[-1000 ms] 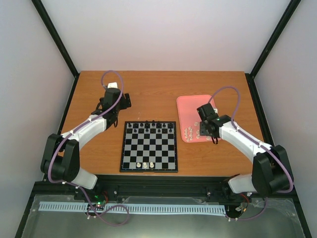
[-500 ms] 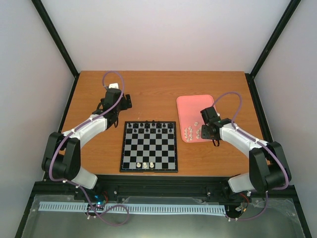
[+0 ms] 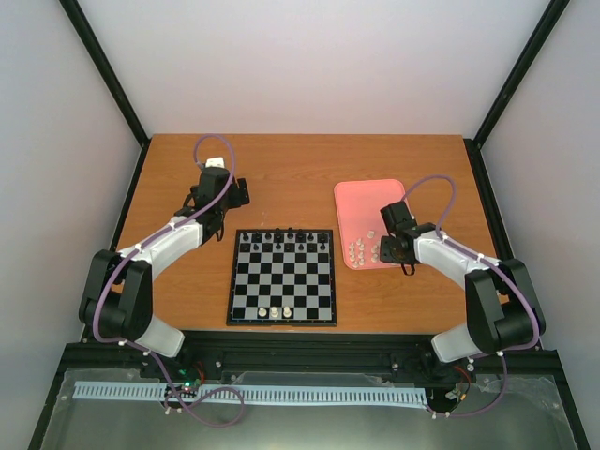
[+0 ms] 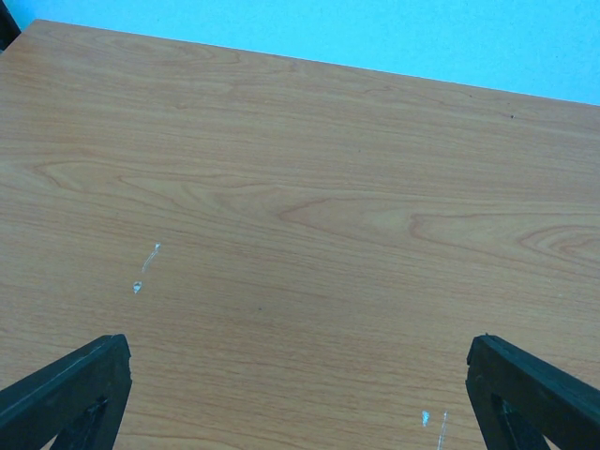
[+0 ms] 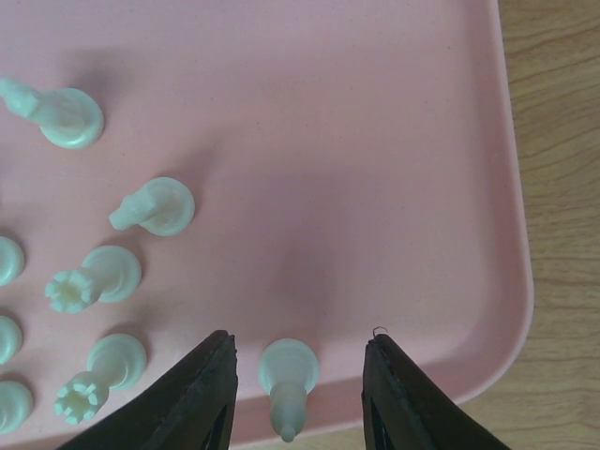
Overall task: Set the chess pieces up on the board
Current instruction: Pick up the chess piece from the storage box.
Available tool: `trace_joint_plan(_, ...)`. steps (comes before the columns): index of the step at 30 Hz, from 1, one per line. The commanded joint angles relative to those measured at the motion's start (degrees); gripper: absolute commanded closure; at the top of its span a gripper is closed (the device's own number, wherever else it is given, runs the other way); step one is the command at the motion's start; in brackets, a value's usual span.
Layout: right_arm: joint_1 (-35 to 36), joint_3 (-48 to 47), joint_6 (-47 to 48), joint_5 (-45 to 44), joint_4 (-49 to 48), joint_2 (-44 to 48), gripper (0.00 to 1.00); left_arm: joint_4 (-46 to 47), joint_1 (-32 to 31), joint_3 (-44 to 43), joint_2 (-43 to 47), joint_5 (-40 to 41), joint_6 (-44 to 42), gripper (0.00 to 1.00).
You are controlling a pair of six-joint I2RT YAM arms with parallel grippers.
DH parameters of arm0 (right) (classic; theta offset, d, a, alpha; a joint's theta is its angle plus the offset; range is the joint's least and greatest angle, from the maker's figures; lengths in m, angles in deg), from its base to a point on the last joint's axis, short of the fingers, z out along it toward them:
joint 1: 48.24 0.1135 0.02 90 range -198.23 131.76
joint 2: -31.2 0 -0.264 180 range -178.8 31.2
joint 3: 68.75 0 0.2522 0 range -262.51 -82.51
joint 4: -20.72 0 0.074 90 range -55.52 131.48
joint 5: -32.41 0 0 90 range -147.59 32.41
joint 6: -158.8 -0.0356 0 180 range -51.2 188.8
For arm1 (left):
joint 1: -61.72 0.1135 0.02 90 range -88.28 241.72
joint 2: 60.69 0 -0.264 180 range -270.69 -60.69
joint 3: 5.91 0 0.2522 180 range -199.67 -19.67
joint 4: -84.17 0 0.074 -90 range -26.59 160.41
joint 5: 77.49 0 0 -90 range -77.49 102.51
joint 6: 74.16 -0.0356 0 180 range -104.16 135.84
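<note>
Looking down from the top view, the board lies flat on the bench between the two arms. Black pieces line its far row. A pink tray sits just right of the board and holds a cluster of cream pieces in its near left part. A few more cream ones stand on the board's near row. The right arm bends in over the tray's near end, and the left arm reaches over bare wood beyond the board's far left corner. From this height neither set of jaws can be read.

The left wrist view shows what the top view hides. The left pincer is spread wide, its dark tips in the bottom corners with nothing between them. Below it is only wood grain with a few pale marks. Neither board nor piece appears here.

The right wrist view is filled by the tray, its rounded rim at the right with wood beyond. The right pincer is spread. A single piece lies between the tips near the tray's near rim, with a gap on each side. The other cream pieces are scattered to its left inside the tray, two of them with notched crowns. Whether each stands or lies is hard to tell.
</note>
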Motion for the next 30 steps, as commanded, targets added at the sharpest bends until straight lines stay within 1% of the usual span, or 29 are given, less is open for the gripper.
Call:
trace_joint_plan(1,-0.6,0.6,0.1,0.1,-1.4,-0.9,0.58,0.9,-0.1,-1.9,-0.5,0.6,-0.7,0.00)
trace_joint_plan(4,-0.8,0.8,0.1,0.5,-1.6,-1.4,0.60,0.8,-0.1,-1.8,-0.5,0.7,-0.7,0.00)
trace_joint_plan(10,-1.0,0.7,-0.2,0.3,-1.5,-2.7,0.61,0.8,-0.1,-1.7,0.1,0.6,-0.7,0.00)
trace_joint_plan(13,-1.0,0.7,-0.1,0.4,-1.7,-2.5,0.64,0.8,-0.1,-1.5,0.4,0.6,-0.6,0.00)
trace_joint_plan(16,-1.0,0.7,-0.1,0.5,-1.6,-2.5,0.65,0.8,-0.1,-1.5,0.3,0.7,-0.6,0.00)
trace_joint_plan(21,-1.1,0.7,-0.2,1.1,-1.9,-2.6,0.75,0.8,-0.1,-1.5,0.3,0.7,-0.5,0.00)
trace_joint_plan(22,-1.1,0.7,-0.1,1.4,-1.9,-2.5,0.78,0.8,-0.1,-1.6,0.3,0.7,-0.5,0.00)
trace_joint_plan(23,-1.0,0.7,0.0,1.6,-2.0,-2.5,0.86,0.8,-0.1,-1.6,0.3,0.8,-0.4,0.00)
trace_joint_plan(24,-1.0,0.7,0.0,1.5,-2.0,-2.5,0.92,0.8,-0.1,-1.6,0.3,0.8,-0.5,0.00)
trace_joint_plan(25,-1.0,0.7,-0.1,1.3,-1.8,-2.3,0.95,0.7,-0.1,-1.6,0.3,1.0,-0.5,0.00)
trace_joint_plan(27,-1.0,0.8,-0.2,1.2,-1.7,-1.7,0.97,0.7,-0.1,-1.5,0.4,1.1,-0.6,0.00)
trace_joint_plan(30,-1.0,0.4,-0.6,2.1,-0.8,0.7,0.97,0.6,-0.1,-1.5,0.4,1.6,-0.7,0.00)
